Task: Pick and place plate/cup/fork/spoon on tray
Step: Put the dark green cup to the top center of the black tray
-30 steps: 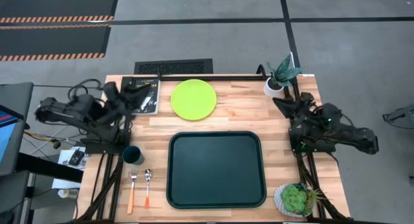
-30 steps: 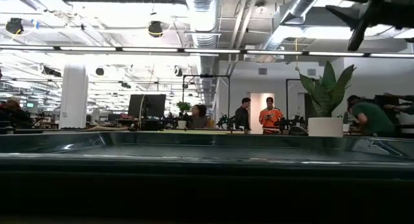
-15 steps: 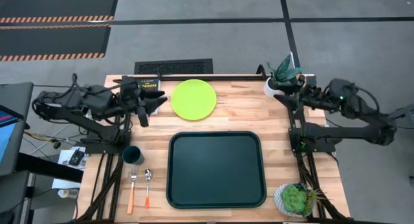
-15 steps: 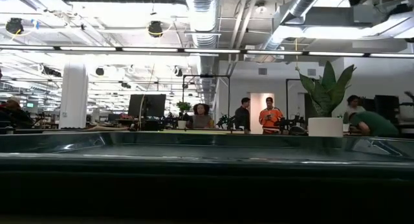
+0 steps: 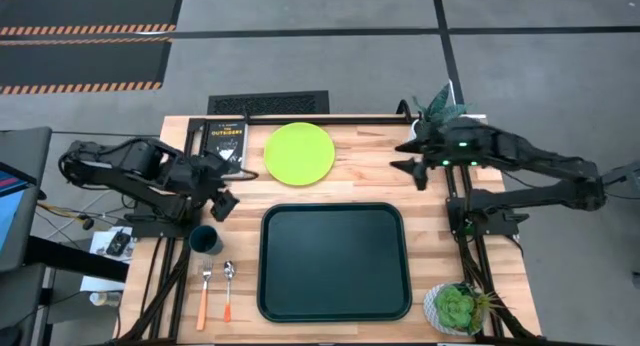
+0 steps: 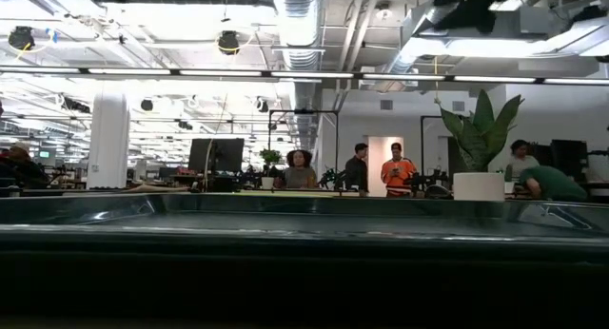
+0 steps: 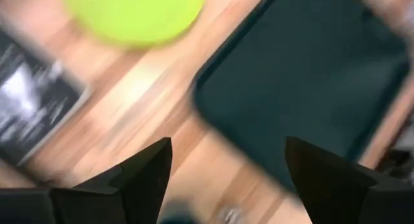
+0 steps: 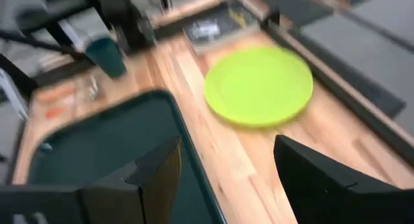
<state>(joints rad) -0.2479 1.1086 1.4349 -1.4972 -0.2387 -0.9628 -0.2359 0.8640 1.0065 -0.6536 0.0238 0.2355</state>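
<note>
Approach seems the step in hand; nothing sits on the tray yet. Left gripper hangs open and empty high over the table behind the dark teal cup; next it must descend. Right gripper, open and empty, faces the flat lime-green plate.

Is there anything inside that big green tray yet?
No, the tray is bare. The plate, cup, fork and spoon all lie outside it on the table.
</note>
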